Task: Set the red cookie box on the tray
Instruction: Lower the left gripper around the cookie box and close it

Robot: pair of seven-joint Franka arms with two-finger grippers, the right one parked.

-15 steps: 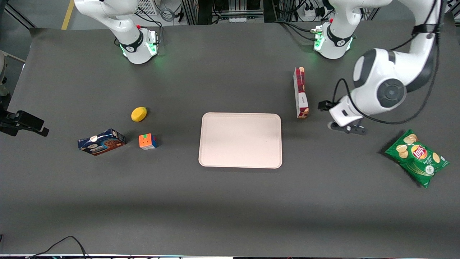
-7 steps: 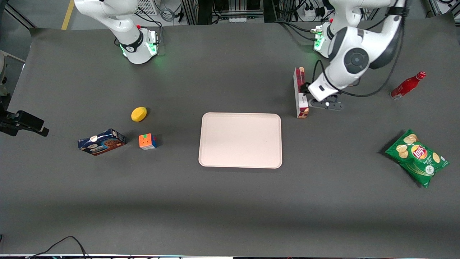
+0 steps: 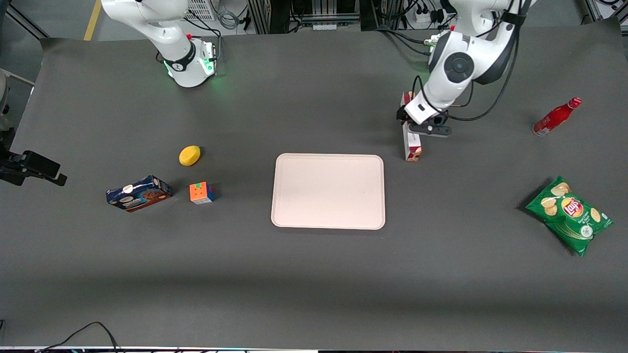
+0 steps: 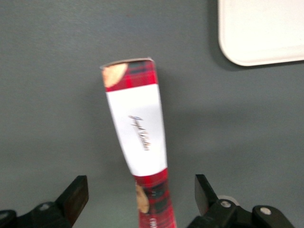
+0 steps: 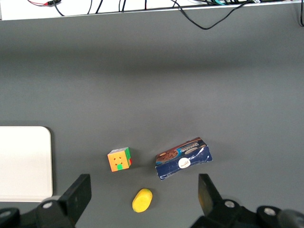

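Observation:
The red cookie box (image 3: 413, 146) is a long plaid carton with a white label, lying on the dark table beside the tray (image 3: 327, 191), toward the working arm's end. My gripper (image 3: 416, 122) hovers over the middle of the box and covers part of it in the front view. The wrist view shows the red cookie box (image 4: 137, 128) lengthwise between the spread fingers of the gripper (image 4: 140, 190), which is open with a wide gap on each side and touches nothing. A corner of the tray (image 4: 261, 28) shows there too, bare.
A red bottle (image 3: 557, 115) and a green chips bag (image 3: 569, 214) lie toward the working arm's end. A lemon (image 3: 189, 155), a colour cube (image 3: 201, 192) and a dark-blue cookie box (image 3: 139, 192) lie toward the parked arm's end.
My arm swung in from the working arm's end of the table, away from the front camera, and now hangs over the red cookie box. The red bottle came into view.

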